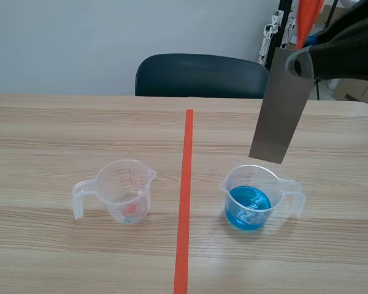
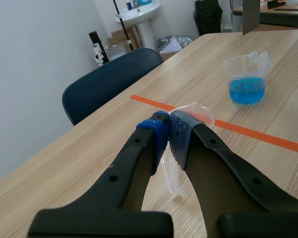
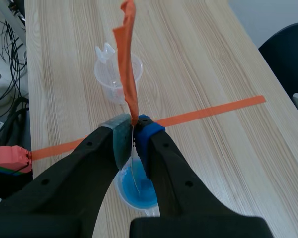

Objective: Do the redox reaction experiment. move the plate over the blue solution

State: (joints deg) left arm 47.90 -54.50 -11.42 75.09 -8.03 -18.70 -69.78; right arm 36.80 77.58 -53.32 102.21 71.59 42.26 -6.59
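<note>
right gripper (image 3: 133, 127) clamped on metal plate (image 1: 281, 110) | plate hangs tilted over beaker (image 1: 230, 188) of blue solution (image 1: 248, 207) | risk: off-centre descent, corner clips rim, beaker tips, spill | left gripper (image 2: 169, 124) closed, empty

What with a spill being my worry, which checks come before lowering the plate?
1. Right gripper shut on plate: ok.
2. Plate over blue beaker: ok, its lower edge hangs above the blue in the right wrist view.
3. Plate out of the liquid: ok.
4. Plate vertical: not ok, it leans in the scene view.
5. Blue beaker upright: ok.
6. Left gripper shut, apart from blue beaker: ok.
</note>
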